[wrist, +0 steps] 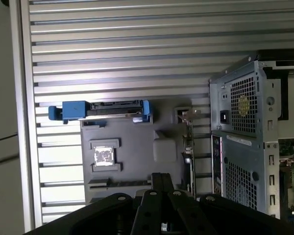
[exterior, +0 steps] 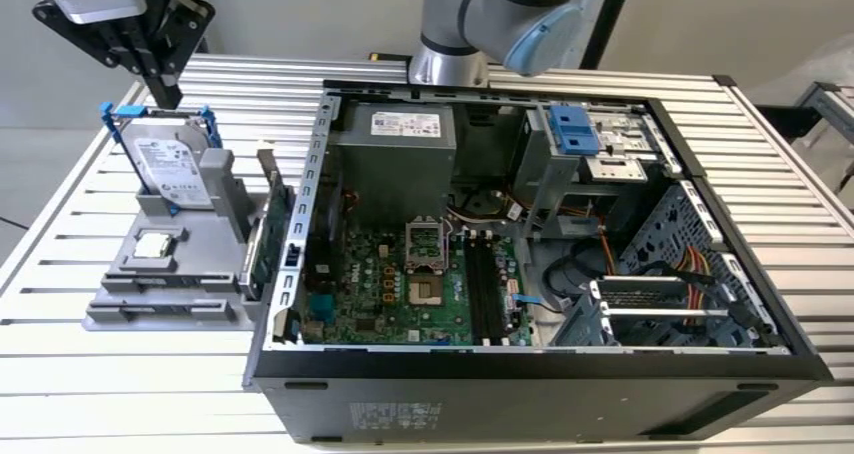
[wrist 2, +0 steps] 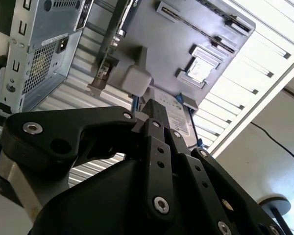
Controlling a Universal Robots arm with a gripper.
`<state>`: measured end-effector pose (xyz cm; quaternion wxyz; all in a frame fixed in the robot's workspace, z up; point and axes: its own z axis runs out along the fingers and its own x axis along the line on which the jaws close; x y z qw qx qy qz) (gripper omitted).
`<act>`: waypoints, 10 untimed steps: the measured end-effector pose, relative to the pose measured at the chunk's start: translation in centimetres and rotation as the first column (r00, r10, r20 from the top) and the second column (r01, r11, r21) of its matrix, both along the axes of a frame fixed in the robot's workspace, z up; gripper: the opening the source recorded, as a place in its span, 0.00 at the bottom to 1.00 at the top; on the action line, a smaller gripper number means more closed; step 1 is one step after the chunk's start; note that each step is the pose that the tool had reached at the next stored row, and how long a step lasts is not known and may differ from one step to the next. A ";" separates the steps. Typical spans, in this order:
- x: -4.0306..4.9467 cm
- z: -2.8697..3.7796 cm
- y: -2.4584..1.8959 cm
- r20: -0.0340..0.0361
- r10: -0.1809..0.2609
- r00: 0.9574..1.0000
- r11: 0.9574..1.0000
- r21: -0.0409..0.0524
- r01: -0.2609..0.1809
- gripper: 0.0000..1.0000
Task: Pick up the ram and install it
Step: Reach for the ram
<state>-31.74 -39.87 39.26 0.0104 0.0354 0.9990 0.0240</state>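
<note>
While it is closed, the gripper (exterior: 167, 94) hangs above the grey fixture (exterior: 174, 299).

The ram (wrist: 120, 183) is being held on its edge in a long slot of the grey holder (wrist: 132, 142), being seen as a thin dark strip.

My hand (exterior: 167, 96) hangs in open air, with the upright hard drive (exterior: 171, 166) close below it at six o'clock in the exterior view. At three o'clock of the grey holder (exterior: 154, 304), the green card (exterior: 276, 224) and case wall (exterior: 314, 204) crowd together (a tight gap). Bare surface (exterior: 134, 394) lies open at the holder's six o'clock.
</note>
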 end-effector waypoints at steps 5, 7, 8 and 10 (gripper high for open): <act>-0.72 0.00 0.00 0.000 0.000 1.000 1.000 0.000 0.000 0.00; -0.98 0.00 0.00 0.000 0.000 1.000 1.000 0.000 0.000 0.00; -1.12 0.00 0.00 0.000 0.000 1.000 1.000 0.000 0.000 0.00; -1.37 0.00 0.00 0.000 0.000 1.000 1.000 0.000 0.000 0.00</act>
